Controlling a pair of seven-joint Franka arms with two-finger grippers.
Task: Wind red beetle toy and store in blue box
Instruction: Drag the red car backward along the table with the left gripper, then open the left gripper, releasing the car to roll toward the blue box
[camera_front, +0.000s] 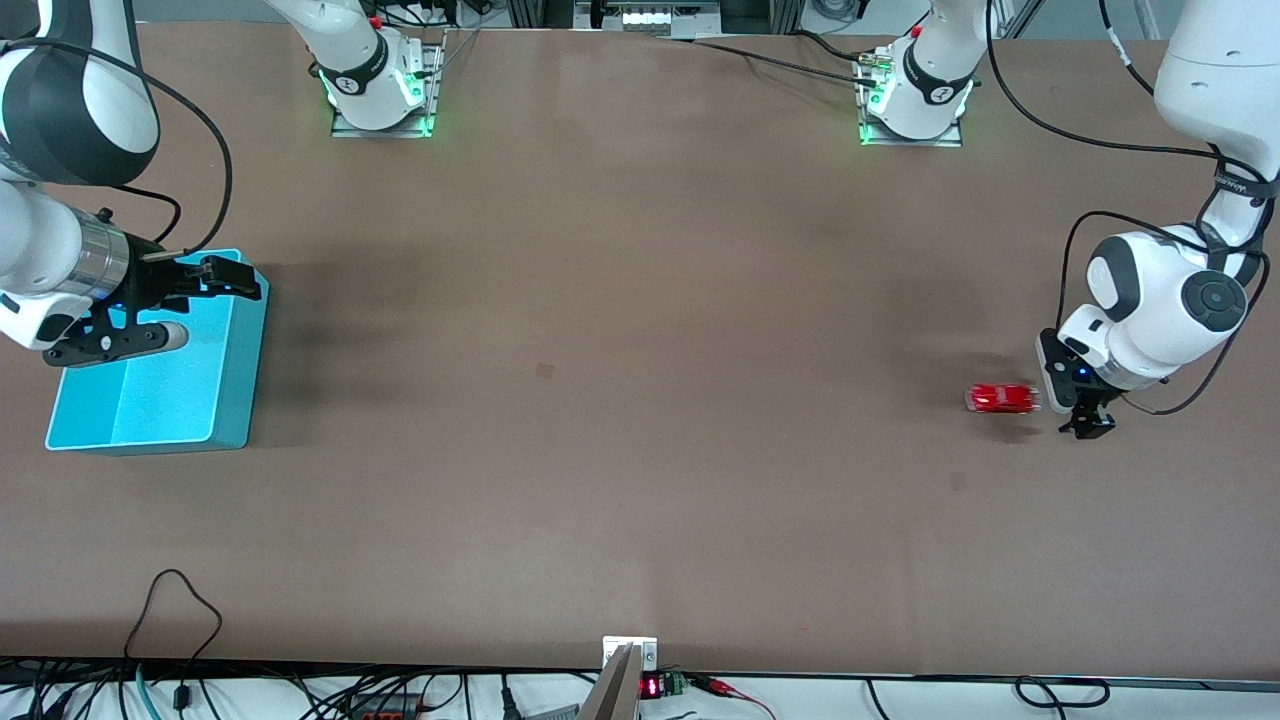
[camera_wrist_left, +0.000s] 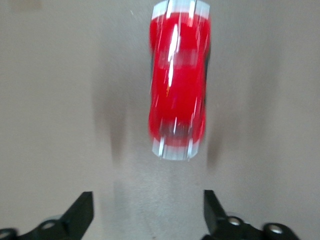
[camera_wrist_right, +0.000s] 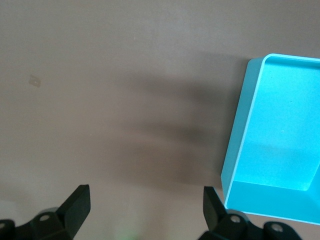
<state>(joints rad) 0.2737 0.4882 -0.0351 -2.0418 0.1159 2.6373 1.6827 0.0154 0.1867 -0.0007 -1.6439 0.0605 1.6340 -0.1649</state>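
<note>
The red beetle toy (camera_front: 1003, 399) sits on the brown table near the left arm's end and looks streaked. My left gripper (camera_front: 1088, 424) is low beside it, open and empty. In the left wrist view the toy (camera_wrist_left: 178, 80) lies ahead of the open left gripper (camera_wrist_left: 148, 212), clear of the fingertips (camera_wrist_left: 84, 207). The blue box (camera_front: 235, 380) stands at the right arm's end of the table. My right gripper (camera_front: 235, 279) hovers over the box's wall, open and empty. The right wrist view shows the box (camera_wrist_right: 240, 145) beside the right gripper (camera_wrist_right: 146, 202).
A small square mark (camera_front: 544, 371) lies mid-table. The arm bases (camera_front: 380, 95) (camera_front: 915, 100) stand at the table's edge farthest from the camera. A metal bracket (camera_front: 630, 655) and cables (camera_front: 180, 600) are at the nearest edge.
</note>
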